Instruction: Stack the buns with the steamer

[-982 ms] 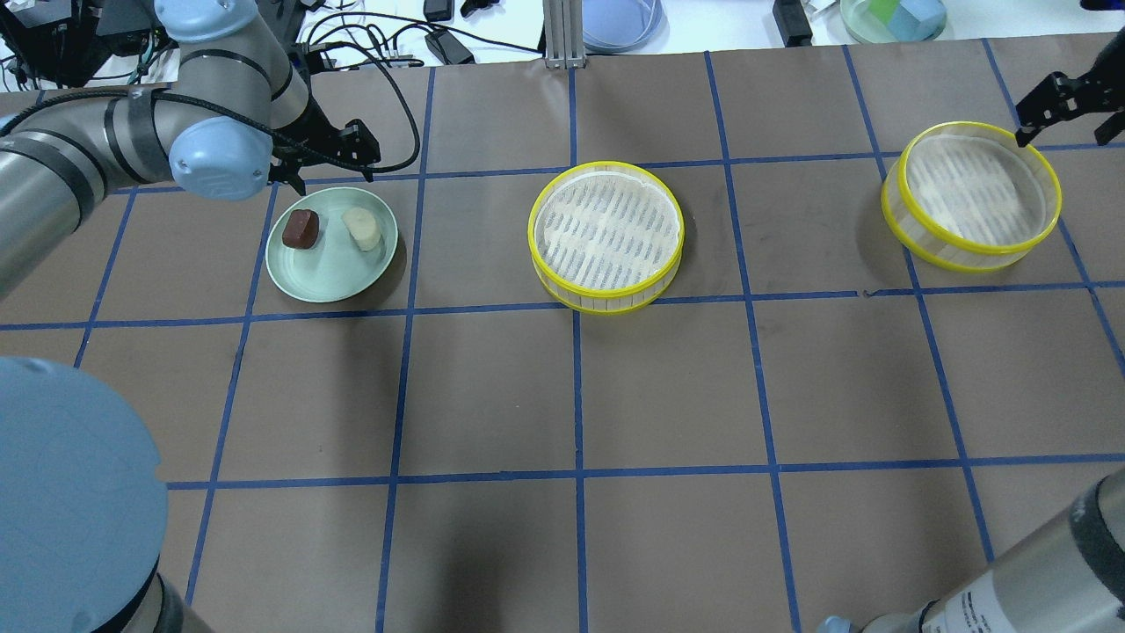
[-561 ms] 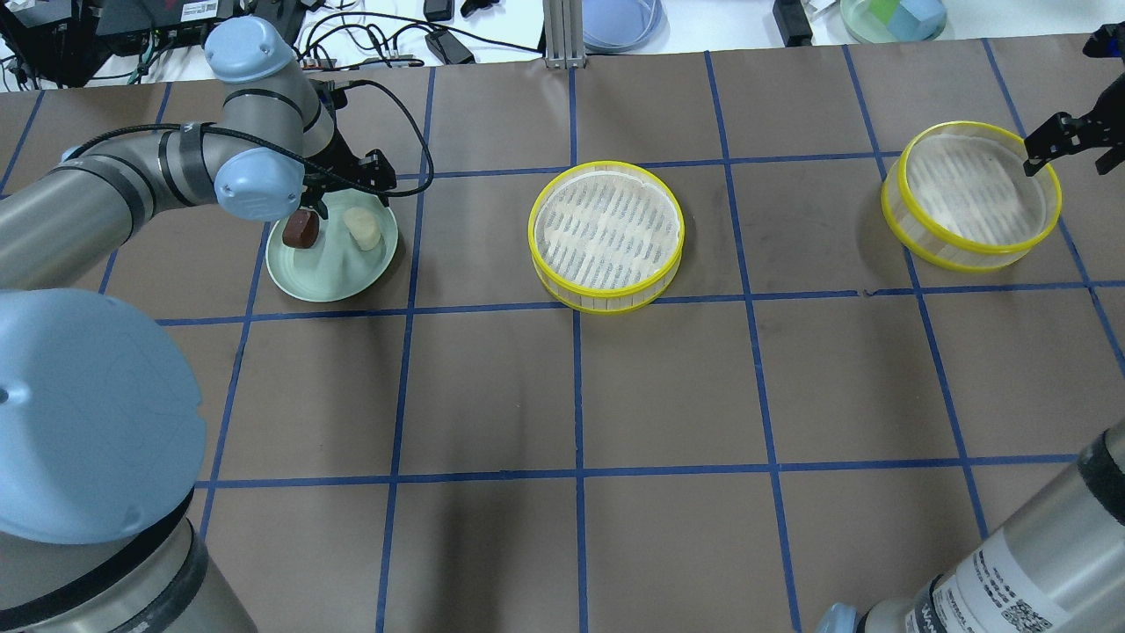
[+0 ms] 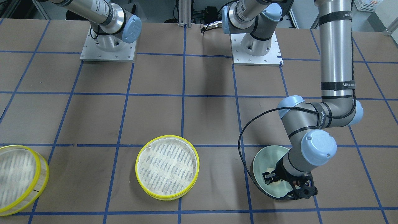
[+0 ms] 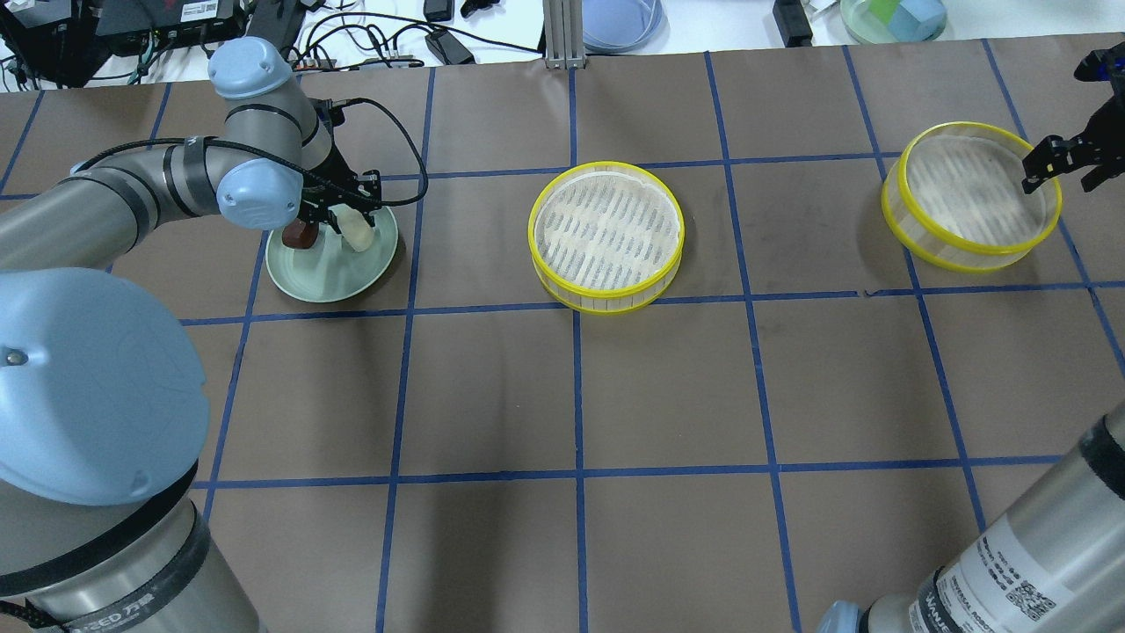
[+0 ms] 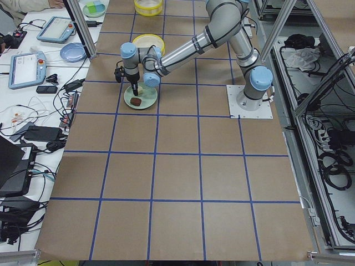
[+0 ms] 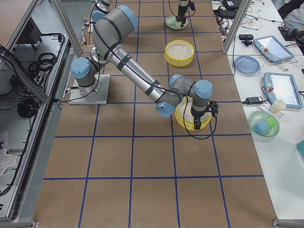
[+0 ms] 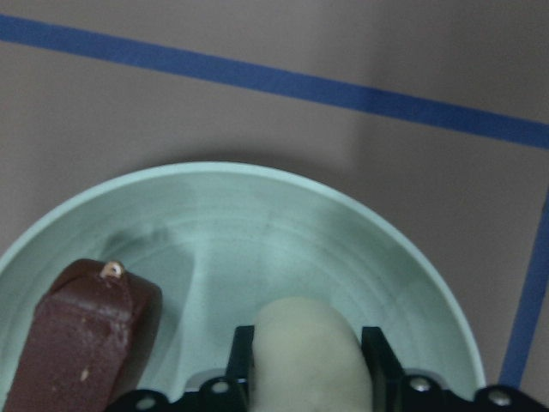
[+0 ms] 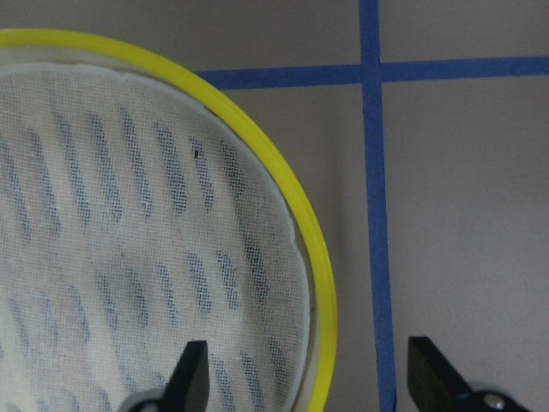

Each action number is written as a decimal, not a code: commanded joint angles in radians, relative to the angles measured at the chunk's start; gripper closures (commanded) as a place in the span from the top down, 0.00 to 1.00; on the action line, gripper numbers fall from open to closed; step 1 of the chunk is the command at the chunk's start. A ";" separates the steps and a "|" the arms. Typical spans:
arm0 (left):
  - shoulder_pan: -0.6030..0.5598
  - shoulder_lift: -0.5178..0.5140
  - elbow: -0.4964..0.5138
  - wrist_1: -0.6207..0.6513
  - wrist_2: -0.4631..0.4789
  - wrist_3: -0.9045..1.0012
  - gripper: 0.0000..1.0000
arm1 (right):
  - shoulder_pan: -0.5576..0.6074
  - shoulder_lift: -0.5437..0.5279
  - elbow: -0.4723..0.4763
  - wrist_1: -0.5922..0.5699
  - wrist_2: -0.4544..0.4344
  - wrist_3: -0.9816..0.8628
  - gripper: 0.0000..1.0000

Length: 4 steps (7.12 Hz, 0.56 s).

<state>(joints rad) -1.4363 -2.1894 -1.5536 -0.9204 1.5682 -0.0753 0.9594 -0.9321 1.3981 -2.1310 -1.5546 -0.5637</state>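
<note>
The cream bun (image 7: pixel 304 352) and the brown bun (image 7: pixel 77 343) lie on the pale green plate (image 4: pixel 325 277) at the table's far left. My left gripper (image 4: pixel 347 215) is down on the plate, its fingers (image 7: pixel 243 360) pressed against both sides of the cream bun (image 4: pixel 359 230); the brown bun (image 4: pixel 299 234) sits just beside it. One steamer tier (image 4: pixel 606 236) stands mid-table. My right gripper (image 4: pixel 1061 173) is open and straddles the yellow rim (image 8: pixel 322 257) of the other tier (image 4: pixel 967 198), one finger inside, one outside.
A blue dish (image 4: pixel 620 22), a green container with blocks (image 4: pixel 892 18) and cables lie beyond the table's far edge. Blue tape lines grid the brown table. The left arm's wrist (image 4: pixel 255 189) hangs over the plate's left side.
My left gripper has come down onto the plate and closed around the cream bun. My right gripper has shifted down to the right tier's rim.
</note>
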 commanded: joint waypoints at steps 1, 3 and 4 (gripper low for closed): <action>0.014 0.013 0.016 0.000 -0.037 -0.006 0.00 | -0.001 0.006 0.012 -0.003 -0.005 -0.002 0.57; -0.004 0.063 0.046 0.009 -0.143 -0.170 0.00 | -0.001 0.007 0.012 -0.003 0.002 -0.001 0.33; -0.050 0.092 0.046 0.040 -0.196 -0.275 0.00 | -0.005 0.015 0.012 -0.003 0.004 -0.001 0.32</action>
<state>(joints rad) -1.4468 -2.1303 -1.5141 -0.9065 1.4315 -0.2301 0.9573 -0.9237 1.4091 -2.1337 -1.5540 -0.5650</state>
